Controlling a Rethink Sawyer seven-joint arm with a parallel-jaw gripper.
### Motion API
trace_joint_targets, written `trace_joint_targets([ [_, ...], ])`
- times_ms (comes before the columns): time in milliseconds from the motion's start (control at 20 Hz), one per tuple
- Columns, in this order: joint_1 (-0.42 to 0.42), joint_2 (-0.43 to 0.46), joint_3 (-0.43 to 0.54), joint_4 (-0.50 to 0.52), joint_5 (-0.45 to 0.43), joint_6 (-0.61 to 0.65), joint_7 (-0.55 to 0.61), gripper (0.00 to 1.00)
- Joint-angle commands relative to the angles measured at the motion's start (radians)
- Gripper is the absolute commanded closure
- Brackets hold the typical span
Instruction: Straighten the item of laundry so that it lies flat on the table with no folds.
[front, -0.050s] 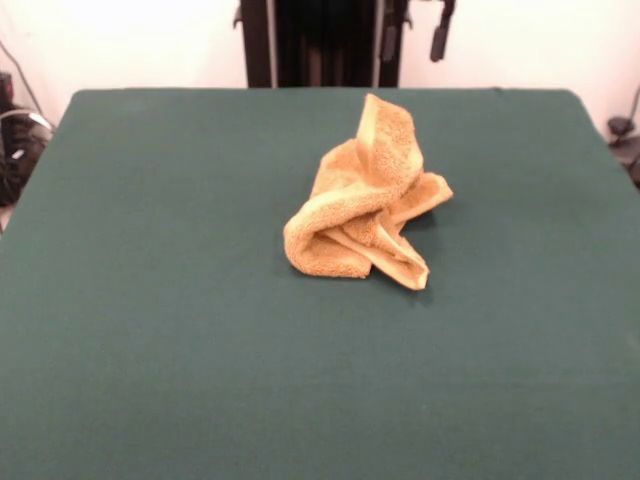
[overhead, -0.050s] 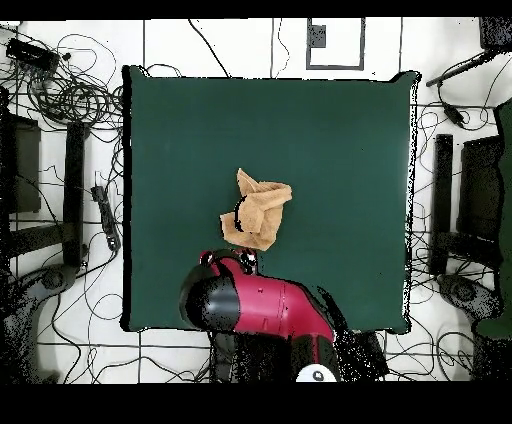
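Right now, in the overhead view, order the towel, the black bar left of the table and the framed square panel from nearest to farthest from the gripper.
1. towel, right beside the gripper, on the table.
2. black bar, on the floor past the table's left edge.
3. framed square panel, beyond the table's top edge.

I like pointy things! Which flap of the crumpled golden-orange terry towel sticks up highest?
The pointed flap at the golden-orange terry towel's back stands upright; the two corner flaps lie low on the dark green table.
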Motion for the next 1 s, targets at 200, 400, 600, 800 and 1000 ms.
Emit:
trace_joint_targets([
  [200,0.040,0.059,0.051,-0.084,0.051,0.097,0.188,0.00],
  [400,0.012,0.075,0.070,-0.125,0.056,0.115,0.163,0.00],
  [600,0.009,0.115,0.090,-0.190,0.062,0.127,0.155,0.00],
  [800,0.029,0.159,0.093,-0.271,0.070,0.157,0.163,0.00],
  [1000,0.059,0.188,0.082,-0.336,0.077,0.191,0.182,0.00],
])
